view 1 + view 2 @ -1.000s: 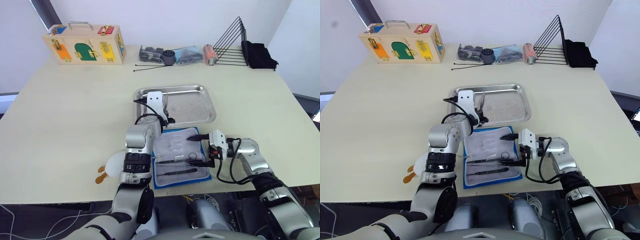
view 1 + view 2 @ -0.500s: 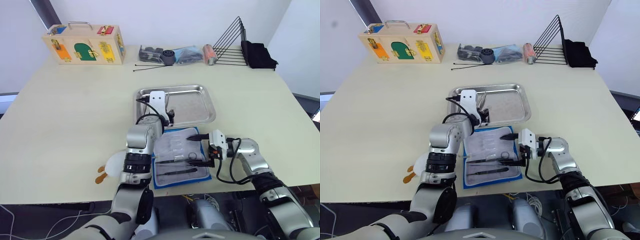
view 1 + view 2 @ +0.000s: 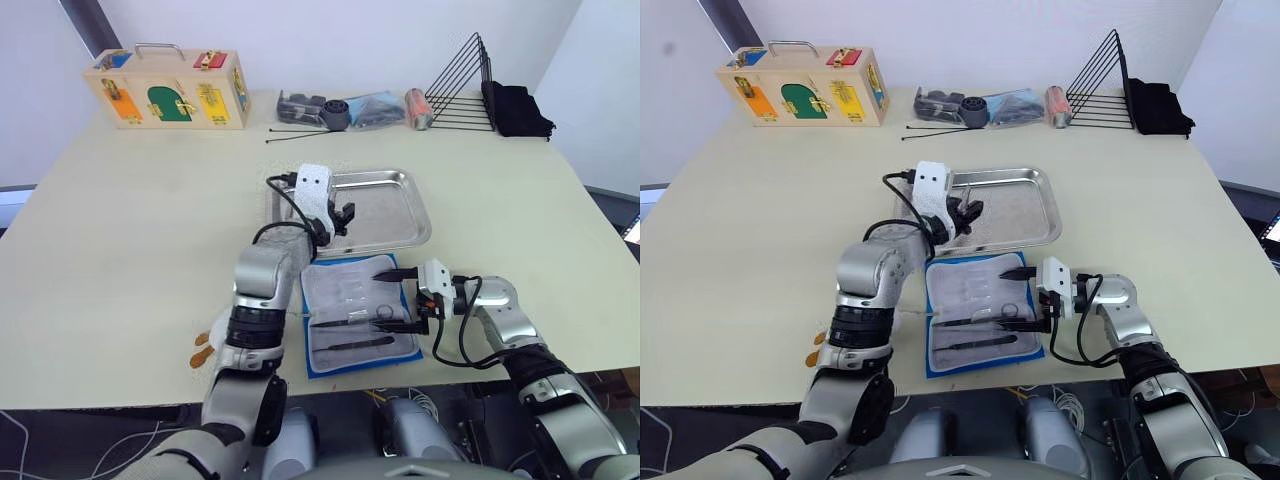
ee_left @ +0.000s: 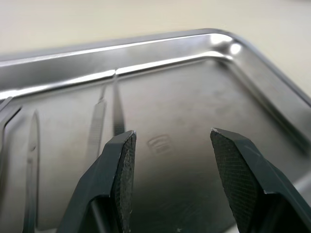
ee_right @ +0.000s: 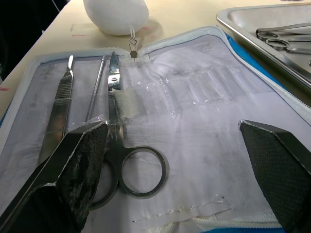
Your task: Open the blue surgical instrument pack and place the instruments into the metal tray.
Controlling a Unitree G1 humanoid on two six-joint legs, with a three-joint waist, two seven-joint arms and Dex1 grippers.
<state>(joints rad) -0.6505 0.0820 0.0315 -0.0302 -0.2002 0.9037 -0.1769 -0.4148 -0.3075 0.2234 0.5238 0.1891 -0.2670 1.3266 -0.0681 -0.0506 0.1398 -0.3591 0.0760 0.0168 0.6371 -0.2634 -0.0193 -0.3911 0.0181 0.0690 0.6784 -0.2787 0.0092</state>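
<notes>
Right wrist view: blue surgical instrument pack point(image 5: 194, 97) lies unzipped beside the metal tray point(image 3: 400, 215), scissors point(image 5: 119, 145) lengthwise in pockets. Tray holds some instruments point(image 4: 97, 126). Both hands, left point(image 4: 172, 184) and right point(image 5: 175, 170), spread, empty.

1. The head's two eye views are looking forward and down over the table point(image 3: 120, 230), sharing nearly the same scene.
2. The left wrist camera is peering close along its fingers point(image 4: 121, 170) into the metal tray point(image 4: 204, 92).
3. The right wrist camera is looking low across the open blue surgical instrument pack point(image 5: 204, 97), catching that tray's corner.
</notes>
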